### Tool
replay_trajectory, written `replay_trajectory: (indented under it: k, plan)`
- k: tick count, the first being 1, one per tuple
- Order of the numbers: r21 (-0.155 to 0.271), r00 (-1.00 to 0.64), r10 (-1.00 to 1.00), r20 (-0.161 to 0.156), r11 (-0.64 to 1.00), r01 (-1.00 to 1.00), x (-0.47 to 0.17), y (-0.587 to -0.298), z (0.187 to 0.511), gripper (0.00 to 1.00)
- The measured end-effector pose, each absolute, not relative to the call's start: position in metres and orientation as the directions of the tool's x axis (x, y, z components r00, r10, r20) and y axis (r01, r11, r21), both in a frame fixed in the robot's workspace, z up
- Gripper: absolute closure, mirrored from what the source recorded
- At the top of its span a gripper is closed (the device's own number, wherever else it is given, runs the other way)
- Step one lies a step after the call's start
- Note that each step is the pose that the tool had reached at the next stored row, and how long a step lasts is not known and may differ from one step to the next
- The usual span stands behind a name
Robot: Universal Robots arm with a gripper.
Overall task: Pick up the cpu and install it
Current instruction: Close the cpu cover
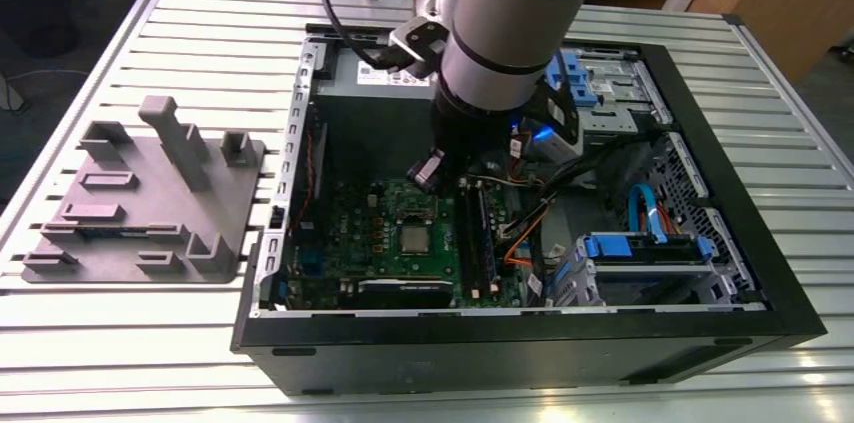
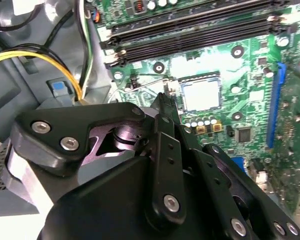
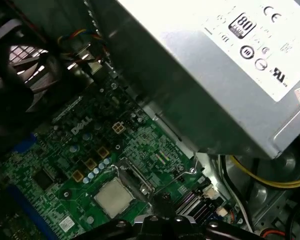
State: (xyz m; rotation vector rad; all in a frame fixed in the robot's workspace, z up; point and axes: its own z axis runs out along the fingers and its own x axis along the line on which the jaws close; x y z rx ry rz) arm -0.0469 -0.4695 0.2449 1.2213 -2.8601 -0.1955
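Note:
The cpu [image 1: 416,240] lies flat in its socket on the green motherboard [image 1: 360,243], inside the open computer case. Its silver-grey top shows in both wrist views [image 2: 201,95] [image 3: 112,196], with the socket's metal frame and lever beside it. My gripper [image 1: 427,173] hangs just above the board, a little behind the socket in the exterior view. Seen in the second wrist view, the gripper [image 2: 164,100] is shut, its fingers meeting in one narrow tip that holds nothing. That tip stands next to the socket's edge, apart from the chip.
A grey fixture block [image 1: 140,193] stands on the slatted table at the exterior view's left. In the case, the power supply [image 3: 215,65] sits close behind the gripper. Memory slots [image 2: 200,27], loose cables [image 1: 534,228] and blue drive bays [image 1: 647,248] crowd the exterior view's right.

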Motion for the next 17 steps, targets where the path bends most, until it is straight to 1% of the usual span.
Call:
replay_trajectory:
  k: [8,17]
  plan:
    - [0.123,-0.688,-0.726,-0.024,0.681,-0.722,-0.047,-0.484,0.245,0.90]
    - [0.118,-0.687,-0.726,-0.018,0.681,-0.723,-0.047,-0.479,0.242,0.90]
